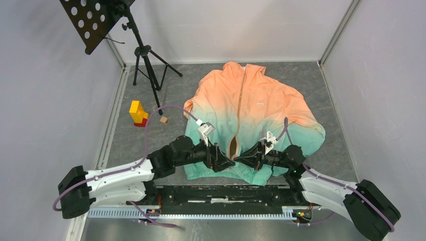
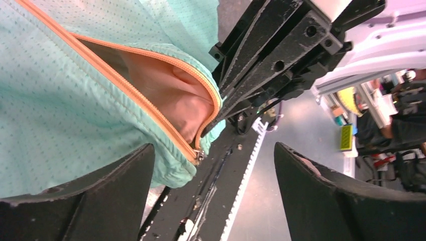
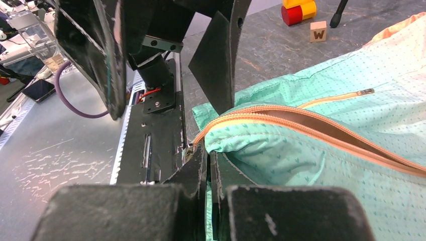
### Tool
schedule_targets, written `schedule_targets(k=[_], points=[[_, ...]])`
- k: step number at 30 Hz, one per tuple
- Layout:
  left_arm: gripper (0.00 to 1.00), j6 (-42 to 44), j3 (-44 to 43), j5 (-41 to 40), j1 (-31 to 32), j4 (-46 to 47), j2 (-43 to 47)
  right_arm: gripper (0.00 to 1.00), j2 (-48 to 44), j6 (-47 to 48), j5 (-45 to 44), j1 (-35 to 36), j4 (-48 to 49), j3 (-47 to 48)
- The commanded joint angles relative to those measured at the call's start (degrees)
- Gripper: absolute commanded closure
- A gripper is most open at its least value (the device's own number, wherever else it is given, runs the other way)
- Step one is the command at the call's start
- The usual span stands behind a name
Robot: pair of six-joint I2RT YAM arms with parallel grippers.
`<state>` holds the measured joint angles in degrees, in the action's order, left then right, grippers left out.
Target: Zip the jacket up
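The jacket (image 1: 251, 105) lies spread flat on the grey desk (image 1: 311, 85), peach collar at the far side and teal hem next to the arms. Its tan centre zipper (image 1: 242, 95) gapes apart near the hem, showing peach lining, and the slider (image 2: 199, 155) sits at the very bottom. The right claw (image 3: 208, 155) is clenched on the teal hem just beside the foot of the zipper. The left claw (image 2: 213, 150) faces it from close by, released, with its fingers spread wide and touching no cloth. A yellow-and-red block (image 1: 137, 114) and a small wooden cube (image 1: 164, 120) sit left of the jacket.
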<state>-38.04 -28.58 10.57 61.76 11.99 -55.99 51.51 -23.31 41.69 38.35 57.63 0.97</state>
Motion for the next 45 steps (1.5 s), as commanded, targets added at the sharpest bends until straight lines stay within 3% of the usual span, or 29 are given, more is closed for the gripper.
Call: schedule_targets(k=[1,10,17,27,41,45], points=[[0.01,-6.17,3.06,-0.18,-0.38,3.12,4.16,1.0,0.18,-0.8,-0.47,-0.23,4.88,-4.35],[0.0,-12.1,8.63,-0.26,-0.62,2.53,9.58,1.0,0.06,-1.46,-0.39,-0.2,5.74,-4.31],[0.3,-11.04,7.39,1.67,-1.74,5.34,4.96,1.0,0.7,-1.98,0.05,-0.2,6.45,-3.91],[0.34,-9.79,6.62,2.52,-1.93,6.89,1.71,1.0,0.13,-2.04,0.21,-0.2,6.05,-3.87],[0.63,-8.02,5.74,5.74,-1.9,9.56,-1.0,1.0,1.04,-2.9,0.15,-0.21,7.49,-3.46],[0.63,-7.84,5.46,5.87,-1.88,9.63,-1.13,1.0,1.4,-3.08,0.23,-0.2,8.02,-3.43]])
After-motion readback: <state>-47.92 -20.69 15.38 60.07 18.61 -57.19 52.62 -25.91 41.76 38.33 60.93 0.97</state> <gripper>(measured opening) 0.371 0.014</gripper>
